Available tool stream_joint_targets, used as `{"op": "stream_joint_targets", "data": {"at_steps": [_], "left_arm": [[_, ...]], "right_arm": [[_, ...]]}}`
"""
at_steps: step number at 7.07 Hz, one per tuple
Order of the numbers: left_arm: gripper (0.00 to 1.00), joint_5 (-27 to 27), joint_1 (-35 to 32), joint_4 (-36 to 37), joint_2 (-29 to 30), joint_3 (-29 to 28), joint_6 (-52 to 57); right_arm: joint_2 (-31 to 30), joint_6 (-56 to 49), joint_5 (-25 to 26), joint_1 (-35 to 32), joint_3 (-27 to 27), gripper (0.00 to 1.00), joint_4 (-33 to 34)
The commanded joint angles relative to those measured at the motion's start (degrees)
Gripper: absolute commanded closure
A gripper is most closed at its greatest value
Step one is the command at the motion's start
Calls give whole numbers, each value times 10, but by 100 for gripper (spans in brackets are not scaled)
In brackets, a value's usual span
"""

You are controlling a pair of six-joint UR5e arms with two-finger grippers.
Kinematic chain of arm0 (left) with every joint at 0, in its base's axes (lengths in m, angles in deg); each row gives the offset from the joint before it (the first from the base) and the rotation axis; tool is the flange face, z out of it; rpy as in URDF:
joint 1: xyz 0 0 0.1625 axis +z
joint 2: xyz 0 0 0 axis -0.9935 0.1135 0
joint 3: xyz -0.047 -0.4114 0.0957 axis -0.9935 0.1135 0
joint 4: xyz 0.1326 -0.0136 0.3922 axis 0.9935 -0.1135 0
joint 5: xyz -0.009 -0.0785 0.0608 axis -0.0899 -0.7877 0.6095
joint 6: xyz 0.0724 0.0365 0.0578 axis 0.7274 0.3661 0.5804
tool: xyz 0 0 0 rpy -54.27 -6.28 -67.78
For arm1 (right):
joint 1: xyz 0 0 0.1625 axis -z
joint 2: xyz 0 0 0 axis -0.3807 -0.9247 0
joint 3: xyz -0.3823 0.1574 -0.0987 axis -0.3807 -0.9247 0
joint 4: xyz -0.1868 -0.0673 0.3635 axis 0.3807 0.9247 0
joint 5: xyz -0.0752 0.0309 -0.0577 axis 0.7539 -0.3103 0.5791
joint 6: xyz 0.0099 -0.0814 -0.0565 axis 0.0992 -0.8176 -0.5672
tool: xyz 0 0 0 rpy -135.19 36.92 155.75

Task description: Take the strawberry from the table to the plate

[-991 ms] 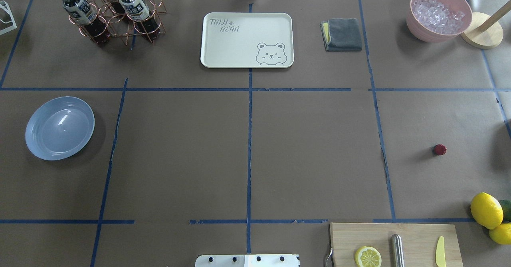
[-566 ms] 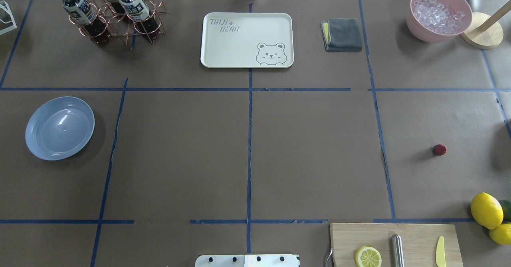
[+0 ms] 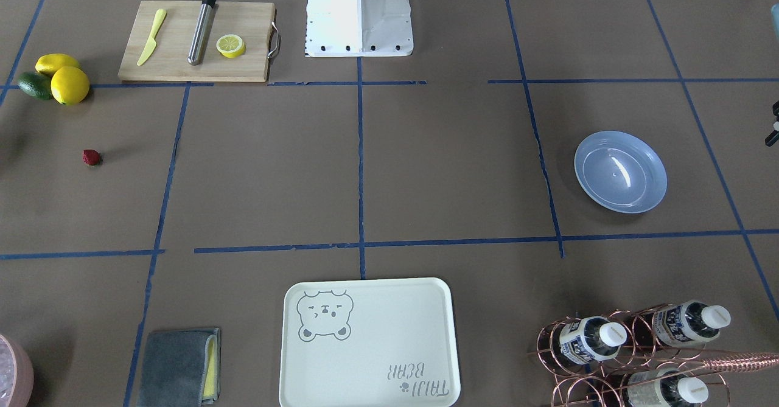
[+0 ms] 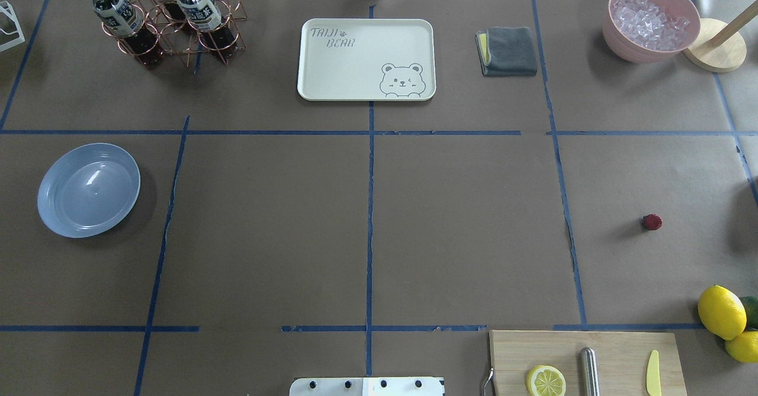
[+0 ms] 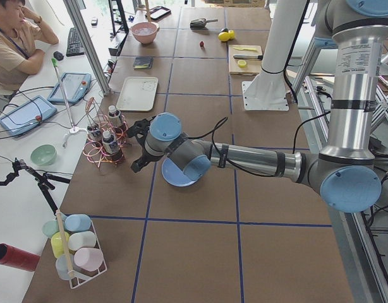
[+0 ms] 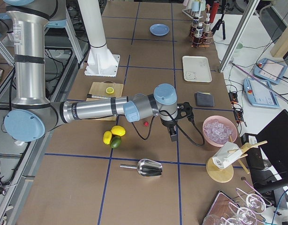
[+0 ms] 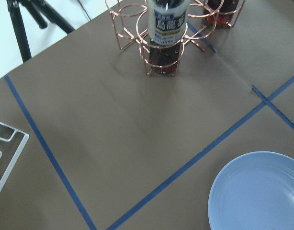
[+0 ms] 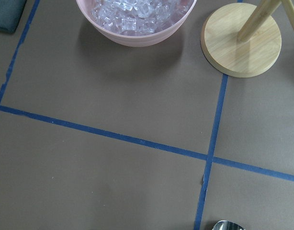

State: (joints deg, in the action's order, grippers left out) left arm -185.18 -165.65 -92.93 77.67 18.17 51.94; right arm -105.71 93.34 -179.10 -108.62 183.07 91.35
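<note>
Two lemons (image 4: 721,312) and cutting board (image 4: 586,360) near strawberry (image 4: 652,222)

We see the small dark red strawberry (image 4: 652,222) lying on the brown, blue-taped table (image 4: 462,224) towards its right side, well apart from the round light blue plate (image 4: 89,190) sitting flat at the left.

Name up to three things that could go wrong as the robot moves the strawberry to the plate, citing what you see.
1. The strawberry is tiny; a slightly off grasp may flick it toward the lemons.
2. The plate sits at the opposite end of the table, so a long carry or hand-over could drop the berry.
3. The bottle rack stands near the plate; an arm reaching there may bump it.
</note>
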Motion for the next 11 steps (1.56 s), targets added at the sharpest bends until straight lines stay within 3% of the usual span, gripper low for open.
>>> {"op": "stream_joint_targets", "data": {"at_steps": [1,2,5,6,9,11], "left_arm": [[0,3,85,-120,-9,-41,-115],[0,40,100,-145,-19,-66,-179],[43,196,205,-259,-39,-126,-467],[45,205,232,-306,-39,-147,-519],[44,218,254,-328,-67,-166,-515],[79,227,267,-347,-69,-168,-522]], "right_arm": [[8,6,-3,8,3,0,-2],[8,6,-2,14,3,0,-2],[7,5,-2,15,0,0,-1],[6,5,-2,15,0,0,-2],[6,6,-2,15,0,0,-1],[6,6,-2,15,1,0,-1]]}}
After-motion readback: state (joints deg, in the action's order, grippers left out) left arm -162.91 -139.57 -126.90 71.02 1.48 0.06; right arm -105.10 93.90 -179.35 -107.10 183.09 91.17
